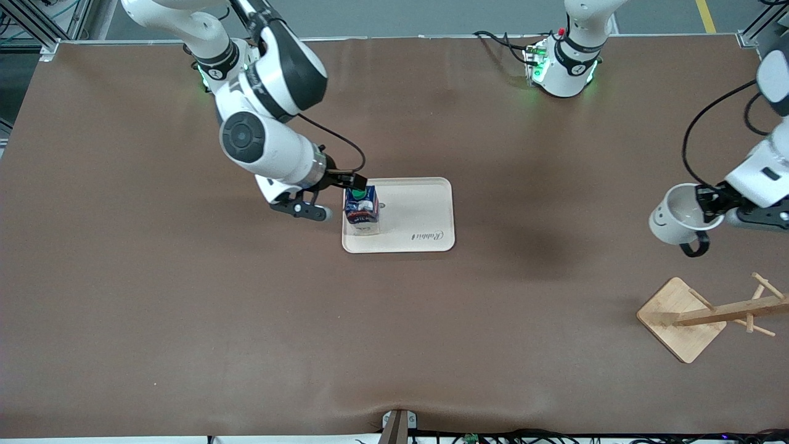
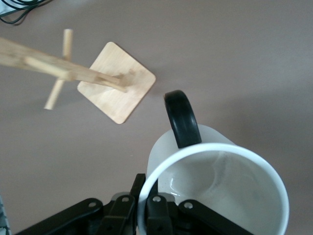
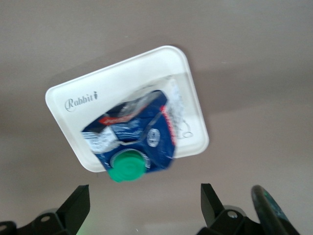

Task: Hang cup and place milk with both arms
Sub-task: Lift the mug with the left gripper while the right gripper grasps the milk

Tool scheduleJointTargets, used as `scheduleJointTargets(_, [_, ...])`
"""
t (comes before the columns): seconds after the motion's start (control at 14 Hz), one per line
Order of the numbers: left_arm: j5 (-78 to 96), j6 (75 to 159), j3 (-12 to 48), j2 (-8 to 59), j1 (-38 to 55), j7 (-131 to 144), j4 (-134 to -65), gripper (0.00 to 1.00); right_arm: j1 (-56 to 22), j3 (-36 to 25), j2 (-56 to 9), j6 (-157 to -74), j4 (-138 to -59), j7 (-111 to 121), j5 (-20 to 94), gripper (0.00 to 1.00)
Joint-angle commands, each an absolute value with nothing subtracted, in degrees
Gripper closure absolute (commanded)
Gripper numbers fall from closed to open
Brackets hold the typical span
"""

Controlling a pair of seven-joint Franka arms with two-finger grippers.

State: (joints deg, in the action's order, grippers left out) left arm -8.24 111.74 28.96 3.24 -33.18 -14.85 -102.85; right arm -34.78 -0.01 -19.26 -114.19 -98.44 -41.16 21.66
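The milk [image 1: 360, 206], a dark blue carton with a green cap, stands upright on the cream tray [image 1: 425, 209], at the tray's end toward the right arm. My right gripper [image 1: 336, 197] is open and empty, just beside the carton's top. In the right wrist view the milk [image 3: 132, 137] sits ahead of my open right gripper [image 3: 145, 205]. My left gripper [image 1: 709, 203] is shut on the rim of the white cup [image 1: 672, 216] and holds it in the air near the wooden rack [image 1: 681, 317], handle down. In the left wrist view one finger [image 2: 159, 213] is inside the cup [image 2: 220, 186].
The rack's square base [image 2: 117, 88] lies on the brown table near the left arm's end, with its pegged post [image 1: 733, 311] rising from it. The tray [image 3: 122, 83] has bare room beside the carton. Cables run along the table's edge nearest the front camera.
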Motion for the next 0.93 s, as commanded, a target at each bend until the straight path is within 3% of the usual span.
scheduleJointTargets(0.0, [-6.6, 111.4, 29.5, 5.4, -36.2, -21.9, -99.7, 1.0, -37.5, -0.8, -22.8, -117.3, -95.9, -42.3, 22.2, 0.0])
scheduleJointTargets(0.43, [-6.5, 111.5, 29.5, 14.4, -39.2, -38.7, -90.4, 1.0, -37.5, -0.9, -26.2, -117.6, -95.9, -41.7, 12.2, 0.0])
scheduleJointTargets(0.86, [-6.6, 111.5, 29.6, 17.1, -39.1, -41.0, -87.8, 1.0, -37.6, -0.9, -27.0, -119.0, -96.1, -42.1, 12.0, 0.0])
